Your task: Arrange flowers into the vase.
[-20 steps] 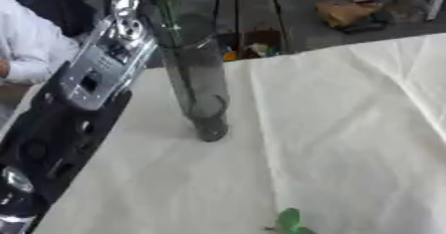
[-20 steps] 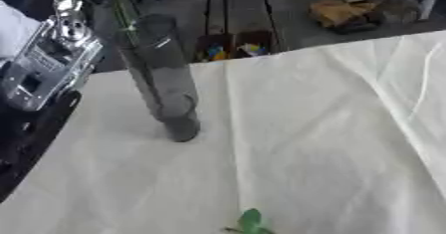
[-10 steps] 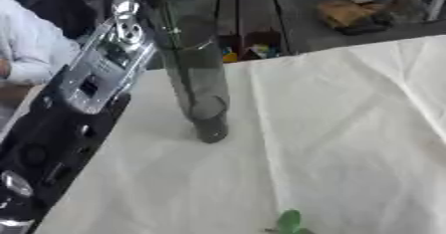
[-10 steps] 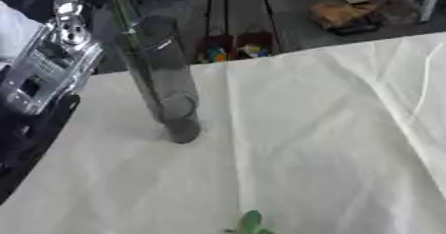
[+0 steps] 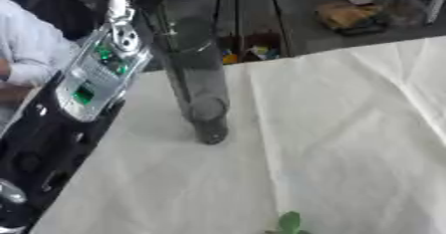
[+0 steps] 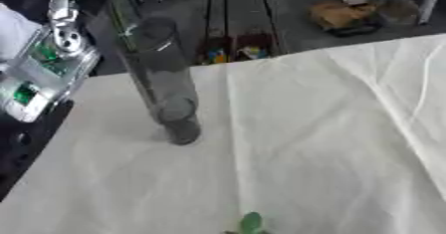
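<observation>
Vase (image 5: 197, 83) is the landmark for the whole scene: a tall, dark, see-through cylinder standing upright on the white tablecloth (image 5: 348, 128), toward the cloth's far left part. Inside it a thin stem (image 6: 132, 54) can be made out, running up along the left wall and out past the rim toward the top edge of the view. The robot's left arm (image 5: 78, 93) crosses just to the left of the vase, from the lower left corner up toward the rim; its hand is cut off above the frame, so it cannot be told how far the fingers are open or whether the stem is held. The right hand is not seen in either view. Well in front of the vase, at the near edge of the cloth, a small green leaf (image 5: 288, 222) shows, probably part of another flower waiting to be placed.

For the step to be done well, the stem should be lowered straight down the axis of the vase until it bottoms out, and released only then; sideways pull should be avoided, since so narrow and tall a vase would probably tip easily.

Compared with a second ago, little is changed: the vase and leaf are where they were, and the arm beside the vase is barely shifted.
</observation>
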Controlling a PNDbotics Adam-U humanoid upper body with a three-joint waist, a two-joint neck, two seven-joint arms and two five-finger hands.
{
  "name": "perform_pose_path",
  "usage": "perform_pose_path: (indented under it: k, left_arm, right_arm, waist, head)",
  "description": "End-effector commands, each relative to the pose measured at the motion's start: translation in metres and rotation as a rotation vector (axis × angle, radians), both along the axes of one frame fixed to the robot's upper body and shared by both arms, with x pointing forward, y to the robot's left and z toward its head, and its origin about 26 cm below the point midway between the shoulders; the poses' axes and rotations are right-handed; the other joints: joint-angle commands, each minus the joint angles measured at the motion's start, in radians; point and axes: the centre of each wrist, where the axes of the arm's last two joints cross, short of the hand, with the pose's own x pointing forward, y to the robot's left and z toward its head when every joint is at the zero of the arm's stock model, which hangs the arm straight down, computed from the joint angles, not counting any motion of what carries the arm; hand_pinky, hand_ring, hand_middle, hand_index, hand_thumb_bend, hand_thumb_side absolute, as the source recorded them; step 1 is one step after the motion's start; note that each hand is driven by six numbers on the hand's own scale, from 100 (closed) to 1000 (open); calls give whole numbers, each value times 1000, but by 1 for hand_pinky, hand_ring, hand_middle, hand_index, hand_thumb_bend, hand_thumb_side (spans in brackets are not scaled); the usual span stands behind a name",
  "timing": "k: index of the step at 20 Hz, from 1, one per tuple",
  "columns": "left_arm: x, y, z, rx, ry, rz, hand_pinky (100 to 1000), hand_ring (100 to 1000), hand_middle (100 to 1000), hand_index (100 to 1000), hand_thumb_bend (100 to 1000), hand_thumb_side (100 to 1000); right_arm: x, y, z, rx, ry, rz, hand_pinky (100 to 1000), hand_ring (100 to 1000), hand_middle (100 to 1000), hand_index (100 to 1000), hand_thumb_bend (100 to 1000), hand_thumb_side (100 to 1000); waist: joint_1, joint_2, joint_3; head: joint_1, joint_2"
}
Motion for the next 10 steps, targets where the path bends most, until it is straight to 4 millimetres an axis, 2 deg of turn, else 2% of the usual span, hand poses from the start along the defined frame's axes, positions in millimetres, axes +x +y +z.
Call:
perform_pose_path:
  k: [1,6,10]
  left_arm:
    - [-7,7,12,41,-54,13,363,591,567,592,584,731]
    - [-7,7,11,84,-56,5,412,649,618,648,601,758]
    - [-5,7,9,107,-32,-2,451,692,658,702,570,817]
  right_arm:
    - [-3,1,8,-1,-29,6,689,771,467,778,100,1000]
    - [-3,0,8,1,-28,4,689,771,466,778,100,999]
    - [-3,0,8,1,-28,4,689,772,466,778,100,998]
  waist:
    - [-6,-22,0]
    - [-3,-21,-1]
    - [-2,-19,-2]
  head:
    - [-2,-13]
    - [-2,-13]
    - [-2,-13]
